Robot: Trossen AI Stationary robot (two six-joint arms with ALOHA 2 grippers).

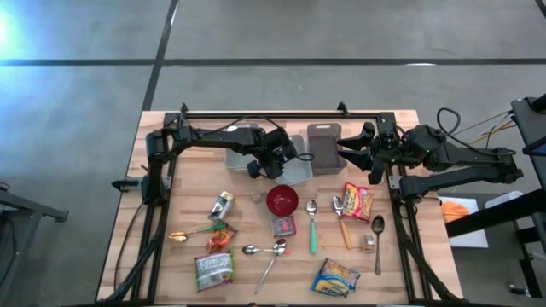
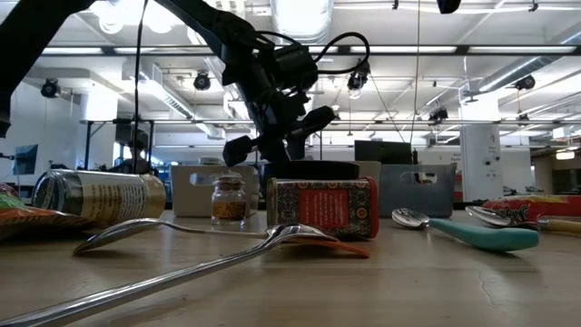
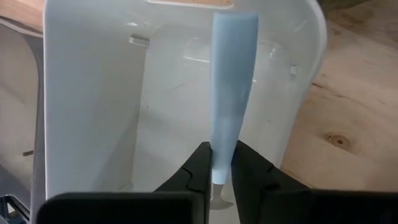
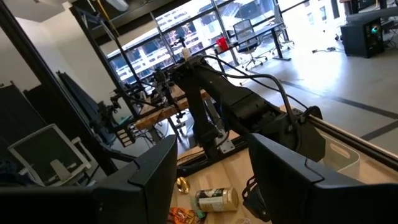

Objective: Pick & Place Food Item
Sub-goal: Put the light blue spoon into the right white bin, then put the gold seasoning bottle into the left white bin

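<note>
Left wrist view gives us the clearest look at the work: our left gripper (image 3: 222,167) has its jaws nearly closed on the pale blue handle (image 3: 233,87) of what looks like a utensil, hanging it over the light grey bin (image 3: 93,106). We cannot make out the head, as the jaws hide it, so spoon is only our guess. Gripping near one end leaves the long handle free to drop in without the jaws fouling the bin wall.

From the high view, the left gripper (image 1: 271,162) sits at about 12 o'clock from the table (image 1: 409,213) centre, over the light grey bin (image 1: 299,175). Our right gripper (image 1: 363,147) waits at 1 o'clock beside the dark grey bin (image 1: 324,147), jaws roughly half open with nothing in them, clear of the left arm's path.

Food items lie spread below: a red bowl (image 1: 282,200) near the centre, a red tin (image 1: 284,226) just at its 6 o'clock, a can (image 1: 222,205) at 9 o'clock, a green packet (image 1: 213,267) at 7 o'clock, a noodle packet (image 1: 335,277) at 5 o'clock and a red snack packet (image 1: 358,201) at 3 o'clock. Loose spoons (image 1: 264,250) lie among them.

We judge the item is at the release stage; easing the jaws apart should let it fall flat into the bin.
</note>
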